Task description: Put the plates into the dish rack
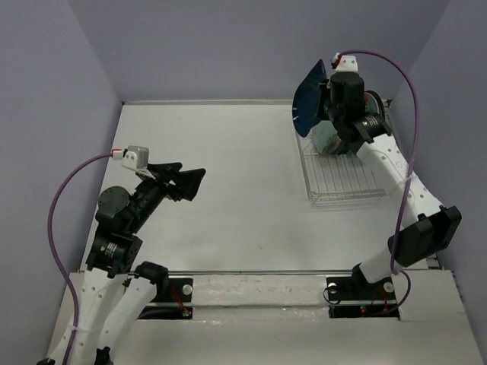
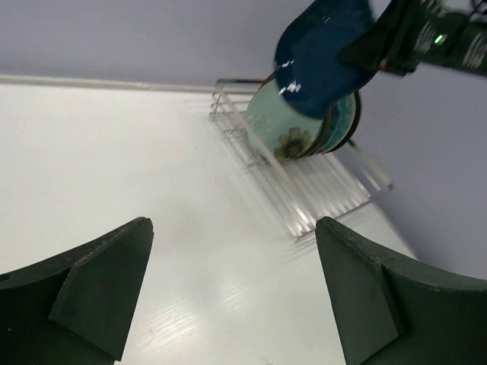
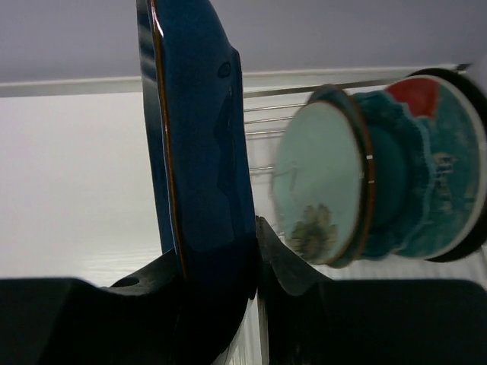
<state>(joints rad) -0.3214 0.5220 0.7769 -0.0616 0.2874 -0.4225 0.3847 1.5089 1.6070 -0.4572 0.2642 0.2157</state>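
My right gripper is shut on the right edge of a navy plate. It holds the plate upright in the air over the far end of the dish rack. Standing in the rack behind it are a pale mint plate with a dark flower, a scalloped teal plate and a red and teal plate. My left gripper hangs open and empty over the table's left side, far from the rack.
The rack's near rows of tines hold nothing. The grey back wall and right side wall stand close to the rack. A white table lies between the two arms.
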